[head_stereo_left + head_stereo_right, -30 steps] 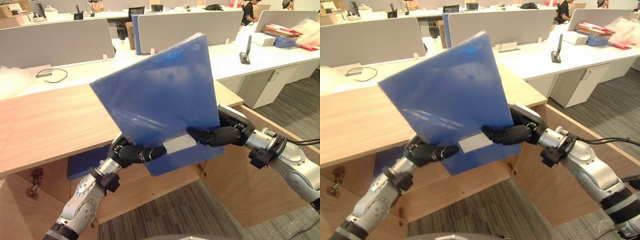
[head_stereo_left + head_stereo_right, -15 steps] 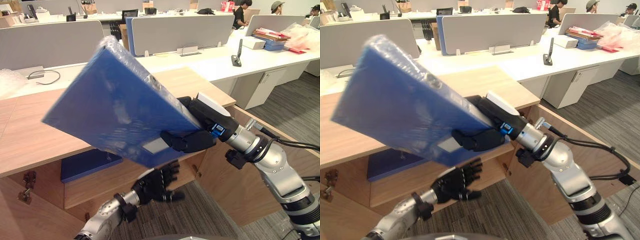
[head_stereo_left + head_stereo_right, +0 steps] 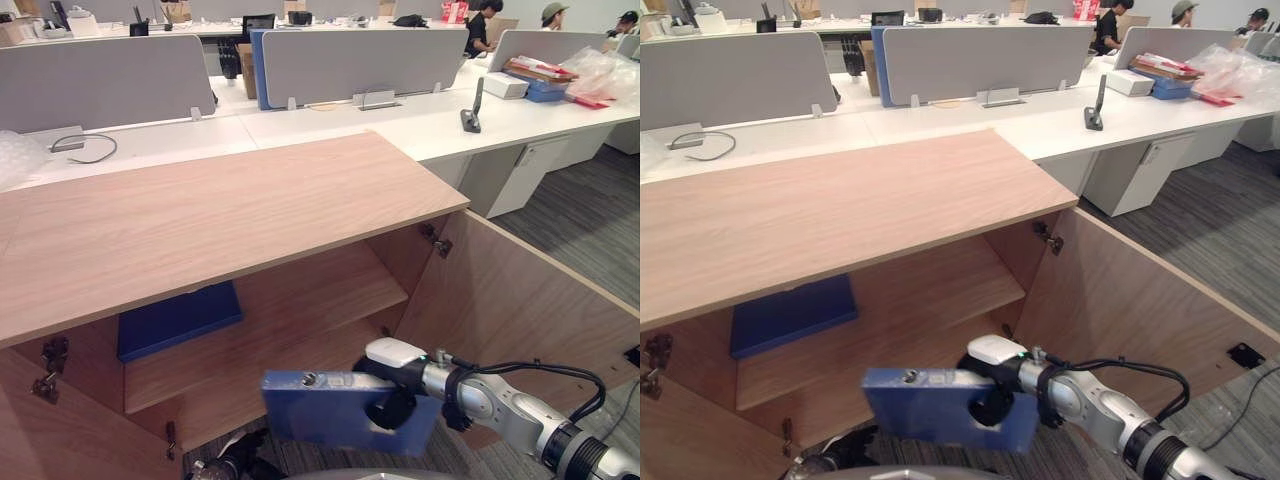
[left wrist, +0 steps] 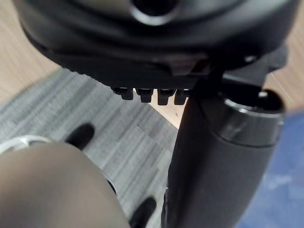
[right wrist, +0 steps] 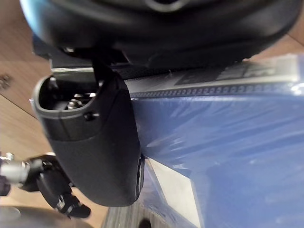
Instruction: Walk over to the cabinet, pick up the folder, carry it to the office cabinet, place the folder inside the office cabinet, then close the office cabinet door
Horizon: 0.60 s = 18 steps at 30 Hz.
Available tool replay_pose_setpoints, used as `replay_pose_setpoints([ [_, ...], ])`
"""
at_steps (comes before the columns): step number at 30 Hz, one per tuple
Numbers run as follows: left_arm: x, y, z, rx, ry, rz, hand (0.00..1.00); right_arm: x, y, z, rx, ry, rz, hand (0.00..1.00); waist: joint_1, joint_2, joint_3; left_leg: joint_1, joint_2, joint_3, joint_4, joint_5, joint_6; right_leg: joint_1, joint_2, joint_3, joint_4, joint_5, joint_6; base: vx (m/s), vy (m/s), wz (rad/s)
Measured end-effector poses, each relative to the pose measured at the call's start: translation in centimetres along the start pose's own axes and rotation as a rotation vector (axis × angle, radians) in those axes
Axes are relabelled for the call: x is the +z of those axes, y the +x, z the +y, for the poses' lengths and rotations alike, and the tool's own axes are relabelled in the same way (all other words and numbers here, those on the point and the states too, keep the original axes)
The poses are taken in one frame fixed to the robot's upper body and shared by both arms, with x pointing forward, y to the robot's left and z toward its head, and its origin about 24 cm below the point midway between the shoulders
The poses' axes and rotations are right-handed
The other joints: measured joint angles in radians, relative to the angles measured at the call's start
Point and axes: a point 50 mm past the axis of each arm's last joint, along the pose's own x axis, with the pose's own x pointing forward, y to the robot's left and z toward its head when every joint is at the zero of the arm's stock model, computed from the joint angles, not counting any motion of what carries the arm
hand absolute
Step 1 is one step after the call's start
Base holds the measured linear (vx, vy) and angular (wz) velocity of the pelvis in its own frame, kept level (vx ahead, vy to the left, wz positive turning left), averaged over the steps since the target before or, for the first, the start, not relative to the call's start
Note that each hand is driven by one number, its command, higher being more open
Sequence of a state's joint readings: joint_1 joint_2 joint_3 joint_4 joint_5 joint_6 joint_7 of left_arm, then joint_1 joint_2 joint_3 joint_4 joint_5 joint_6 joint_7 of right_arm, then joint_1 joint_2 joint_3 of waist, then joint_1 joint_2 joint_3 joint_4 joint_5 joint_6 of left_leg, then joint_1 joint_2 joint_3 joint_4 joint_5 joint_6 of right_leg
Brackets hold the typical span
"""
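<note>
Right hand [image 3: 391, 407], fingers grasping a plastic-wrapped blue rectangular folder [image 3: 320, 405], held low before the open wooden cabinet [image 3: 300, 300]. Left hand [image 4: 213, 180] lower left, grip indiscernible.

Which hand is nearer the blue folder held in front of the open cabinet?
Right. The right hand has its fingers curled round the blue folder at its right end. The left hand sits lower, below the folder's left corner, not holding it.
</note>
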<state>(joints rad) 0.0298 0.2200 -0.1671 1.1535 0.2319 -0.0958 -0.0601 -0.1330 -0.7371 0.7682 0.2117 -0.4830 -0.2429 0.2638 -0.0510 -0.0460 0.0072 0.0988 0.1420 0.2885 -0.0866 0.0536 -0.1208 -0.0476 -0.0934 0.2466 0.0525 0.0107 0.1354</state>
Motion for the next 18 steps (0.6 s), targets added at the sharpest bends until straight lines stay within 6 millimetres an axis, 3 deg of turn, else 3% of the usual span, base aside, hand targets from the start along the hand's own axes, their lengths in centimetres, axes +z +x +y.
replay_pose_setpoints([
  [3, -1.1, -0.2, 0.1, 0.055, -0.016, 0.047, 1.0, -0.5, 0.6, 1.1, 0.046, 0.036, 0.027, 0.0, 0.011, 0.008, 0.013, 0.0, 0.008, -0.014, 0.0, 0.001, -0.002, 0.009, 0.006, -0.016, -0.004, -0.001, -0.002, 0.01, -0.016, 0.18],
  [6, -1.5, -0.3, 0.0, 0.096, -0.08, 0.063, 1.0, -1.3, 2.5, 1.7, -0.025, 0.239, 0.1, 0.0, 0.017, 0.019, 0.023, -0.002, 0.009, -0.06, 0.0, 0.003, -0.004, 0.033, 0.002, -0.059, -0.01, -0.01, -0.009, -0.01, -0.015, 0.4],
  [11, -1.7, -0.3, -0.5, 0.133, -0.193, 0.076, 1.0, -4.3, 3.5, 0.4, -0.547, 1.163, 0.189, 0.0, 0.038, 0.047, 0.027, -0.033, 0.002, -0.145, 0.0, 0.011, -0.004, 0.057, -0.013, -0.138, -0.02, -0.023, -0.01, 0.0, -0.011, 0.44],
  [15, -2.0, -0.4, -0.6, 0.155, -0.26, 0.092, 1.0, -6.0, 3.1, 0.0, -0.794, 1.589, 0.181, 0.0, 0.048, 0.052, 0.026, -0.042, 0.0, -0.178, 0.0, 0.014, -0.003, 0.069, -0.016, -0.173, -0.022, -0.033, -0.012, 0.03, -0.008, 0.29],
  [17, -2.1, -0.4, -0.6, 0.165, -0.3, 0.097, 1.0, -6.7, 2.7, 0.0, -0.936, 1.894, 0.096, 0.0, 0.048, 0.057, 0.029, -0.051, -0.002, -0.196, 0.0, 0.015, -0.003, 0.072, -0.018, -0.192, -0.022, -0.038, -0.012, 0.03, -0.004, 0.21],
  [18, -2.2, -0.5, -0.6, 0.167, -0.312, 0.099, 1.0, -6.8, 2.6, 0.0, -0.968, 1.957, 0.071, 0.0, 0.048, 0.059, 0.03, -0.051, -0.002, -0.199, 0.0, 0.015, -0.003, 0.074, -0.018, -0.195, -0.023, -0.039, -0.011, 0.04, 0.0, 0.2],
])
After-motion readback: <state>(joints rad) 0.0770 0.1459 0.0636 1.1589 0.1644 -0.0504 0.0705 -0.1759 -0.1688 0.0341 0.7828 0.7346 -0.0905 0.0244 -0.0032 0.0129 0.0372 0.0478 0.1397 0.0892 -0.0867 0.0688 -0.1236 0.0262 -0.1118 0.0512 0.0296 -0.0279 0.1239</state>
